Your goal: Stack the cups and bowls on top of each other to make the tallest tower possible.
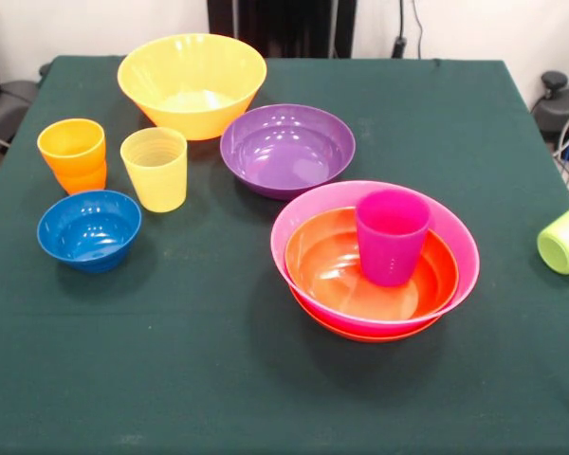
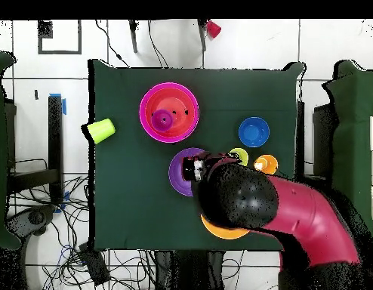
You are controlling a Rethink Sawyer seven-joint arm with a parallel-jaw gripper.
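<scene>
Overhead view shows the red and black arm (image 2: 295, 215) reaching over the green worktop (image 2: 129, 189), with the hand (image 2: 195, 168) hanging above the purple bowl (image 2: 178, 172); whether the hand is spread or pressed together I cannot tell. The front view shows nothing of the hand.

Just beyond the hand, farther from the robot's base, sits the tower (image 1: 375, 261): a pink bowl (image 1: 455, 242) resting in a red-orange bowl (image 1: 360, 334), a second red-orange bowl (image 1: 332, 270) nested inside the pink one, and a purple cup (image 1: 392, 235) standing upright in the middle.

To one side of the hand, close by, stands the yellow cup (image 1: 156, 169), upright, and just past it the orange cup (image 1: 73, 154), which looks like two cups nested. The small blue bowl (image 1: 88, 229) lies near these, a little farther out from the base. The large yellow-orange bowl (image 1: 192, 83) sits back under the arm, nearer the base than the hand.

On the hand's other side, well apart, the lime green cup (image 1: 566, 239) lies tipped on its side at the worktop's edge.
</scene>
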